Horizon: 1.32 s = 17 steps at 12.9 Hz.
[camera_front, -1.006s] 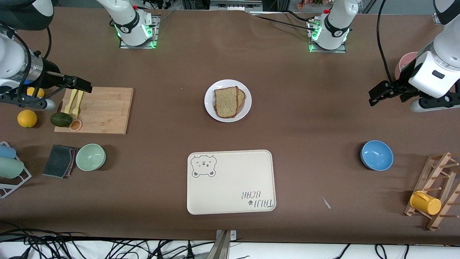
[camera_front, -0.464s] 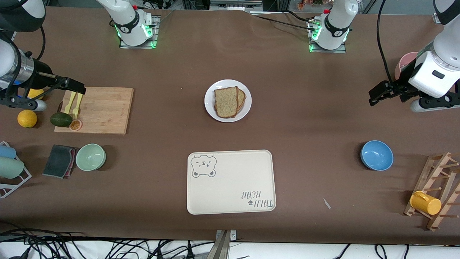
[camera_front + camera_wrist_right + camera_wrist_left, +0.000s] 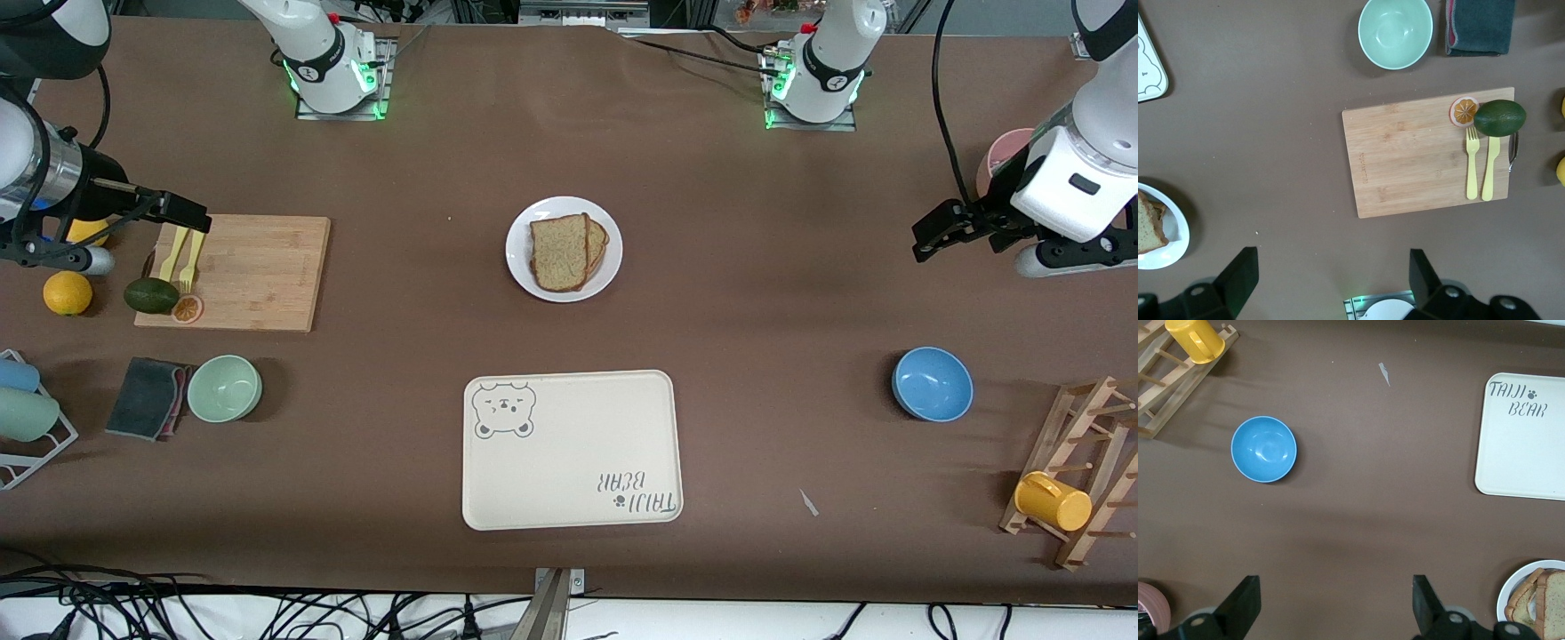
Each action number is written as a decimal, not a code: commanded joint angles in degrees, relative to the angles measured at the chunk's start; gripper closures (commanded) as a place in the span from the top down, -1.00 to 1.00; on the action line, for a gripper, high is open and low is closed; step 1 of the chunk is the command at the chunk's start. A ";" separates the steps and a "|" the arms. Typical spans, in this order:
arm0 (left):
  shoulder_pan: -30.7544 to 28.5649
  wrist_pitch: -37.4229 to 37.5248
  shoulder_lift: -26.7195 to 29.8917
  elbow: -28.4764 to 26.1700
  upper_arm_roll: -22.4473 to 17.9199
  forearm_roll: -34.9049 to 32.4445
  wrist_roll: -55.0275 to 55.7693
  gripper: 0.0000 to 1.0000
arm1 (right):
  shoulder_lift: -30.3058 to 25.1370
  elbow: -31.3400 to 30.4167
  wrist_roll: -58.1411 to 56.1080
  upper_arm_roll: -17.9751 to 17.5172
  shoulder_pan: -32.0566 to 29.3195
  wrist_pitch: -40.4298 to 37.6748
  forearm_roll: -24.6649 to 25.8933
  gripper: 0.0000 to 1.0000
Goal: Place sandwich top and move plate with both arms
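1. While both arms are hanging back at the ends of the table, the left gripper [image 3: 925, 238] is hovering with its jaws spread wide and nothing between them, over bare table at the left arm's end; in the left wrist view its fingers [image 3: 1241, 607] are framing empty brown surface.
2. Outward from that gripper, a blue bowl [image 3: 932, 383] is sitting near it, and the plate [image 3: 606, 268] is lying well apart from it, toward the middle of the table.
3. At the right arm's end, the right gripper [image 3: 182, 212] is hovering over the edge of a cutting board [image 3: 258, 276], jaws likewise spread wide and empty, high above a yellow fork, a yellow knife and an avocado [image 3: 150, 295].
4. Well apart from both grippers, the sandwich top [image 3: 560, 252] is already lying on the plate, overlapping the slice under it, so the plate move looks like the step remaining.
5. Beside the plate, nearer the front camera, a cream tray [image 3: 569, 498] is waiting as the likely destination.
6. As a judgement, the bread is looking soft and light and could slide if the plate is tilting; the plate is looking stiff, smooth and breakable, so each gripper is best pinching its rim on its own side, keeping it level.
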State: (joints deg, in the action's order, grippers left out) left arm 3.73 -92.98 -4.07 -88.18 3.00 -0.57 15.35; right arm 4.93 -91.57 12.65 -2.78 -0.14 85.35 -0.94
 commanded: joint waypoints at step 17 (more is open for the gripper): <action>0.05 1.57 -0.50 1.78 0.08 -1.01 -0.67 1.00 | -0.27 1.31 0.89 -1.09 0.32 5.00 0.77 1.00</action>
State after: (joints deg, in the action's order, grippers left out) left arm 3.73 -92.98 -4.07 -88.18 3.00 -0.57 15.35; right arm 4.92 -90.72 12.86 -3.60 0.13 89.74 -0.93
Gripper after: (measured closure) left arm 0.000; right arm 0.000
